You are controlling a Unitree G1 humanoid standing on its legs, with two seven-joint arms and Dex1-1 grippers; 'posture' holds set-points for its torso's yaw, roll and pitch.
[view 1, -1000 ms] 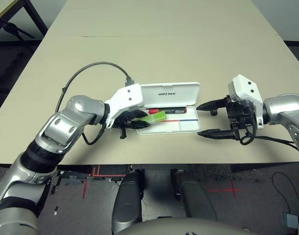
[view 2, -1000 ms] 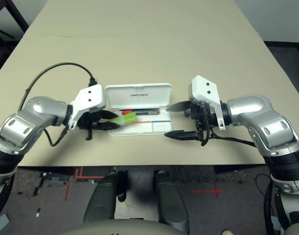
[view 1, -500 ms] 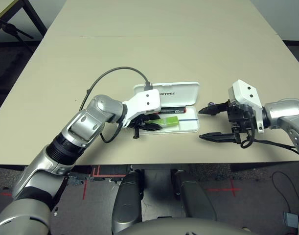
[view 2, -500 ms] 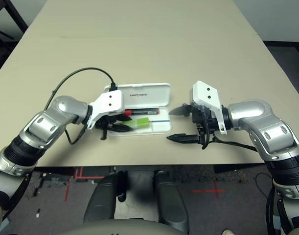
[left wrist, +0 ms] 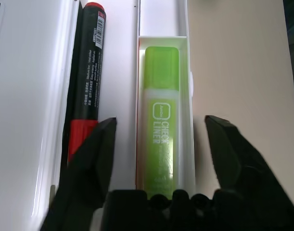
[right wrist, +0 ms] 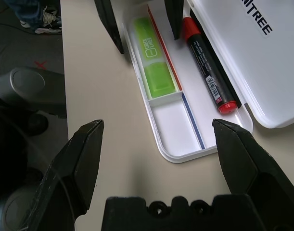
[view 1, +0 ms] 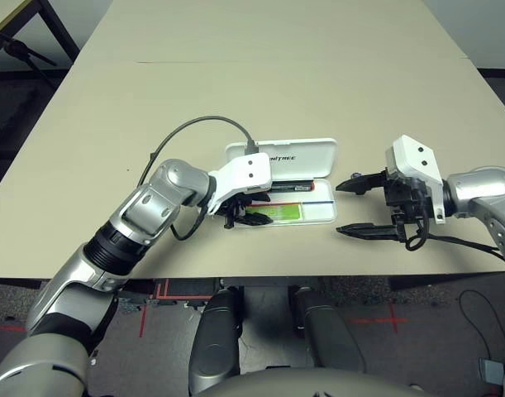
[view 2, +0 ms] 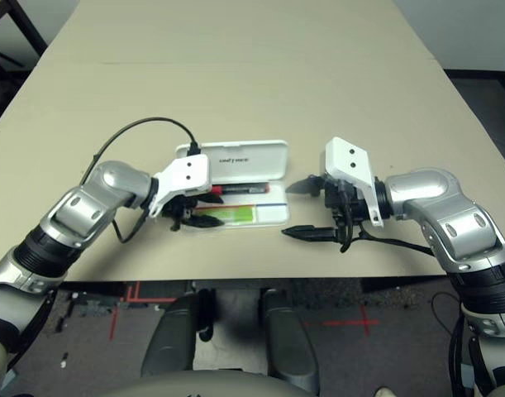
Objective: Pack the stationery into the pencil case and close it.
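The white pencil case (view 1: pixel 320 212) lies open near the table's front edge, its lid (view 1: pixel 306 157) with dark lettering folded back. A red-capped black marker (view 1: pixel 292 185) rests in the rear channel by the hinge. The light-green stick (left wrist: pixel 161 144) lies flat in the front compartment. My left gripper (view 1: pixel 249 212) is open, its two fingers (left wrist: pixel 96 154) straddling the stick's end without gripping it. My right gripper (view 1: pixel 340 208) stands open just right of the case, facing its empty end compartment (right wrist: pixel 173 122), with nothing between its fingers.
A grey cable (view 1: pixel 186 132) loops from my left wrist over the table. The table's front edge (view 1: pixel 277 275) runs close below the case. Bare tabletop (view 1: pixel 277 74) stretches beyond the case, with a seam (view 1: pixel 235 62) across it.
My left gripper carried the green stick rightward over the case, then opened and let it go; the stick now lies flat in the front compartment. My right gripper drew back slightly.
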